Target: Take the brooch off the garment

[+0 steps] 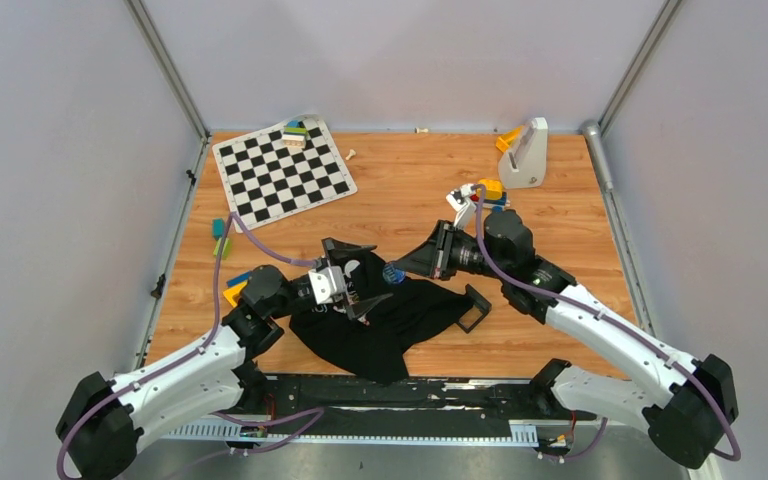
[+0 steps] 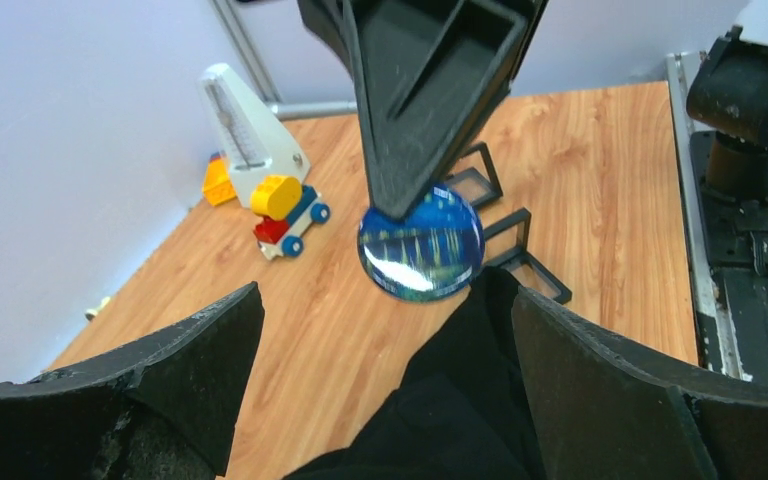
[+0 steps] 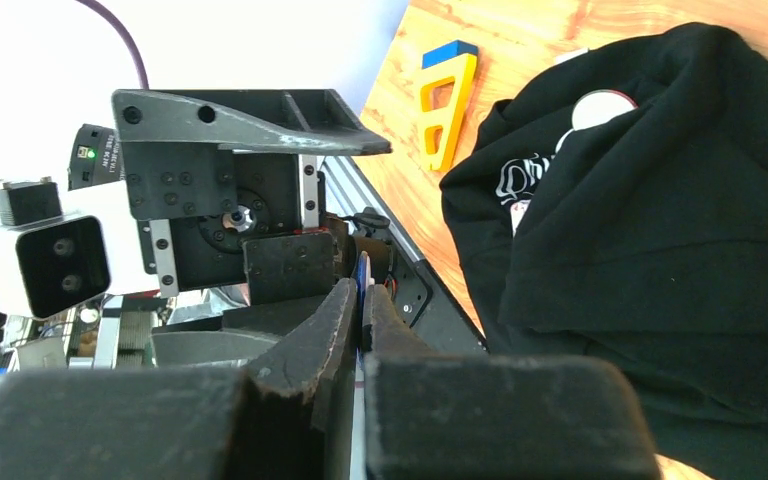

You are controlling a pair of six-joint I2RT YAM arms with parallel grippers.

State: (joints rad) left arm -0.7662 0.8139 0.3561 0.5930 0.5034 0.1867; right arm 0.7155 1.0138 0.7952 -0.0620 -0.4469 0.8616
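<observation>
right gripper (image 1: pixel 400 266): clamped on brooch (image 2: pixel 421 245), at garment's (image 1: pixel 380 335) 12 o'clock edge
left gripper (image 1: pixel 364 278): jaws apart, over garment

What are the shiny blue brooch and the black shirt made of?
The brooch looks like a disc under a glossy dome, glass or clear plastic, I cannot tell which: white glare streaks its blue face. The shirt looks like soft matte cloth, maybe cotton: it lies in folds and shows no shine.
</observation>
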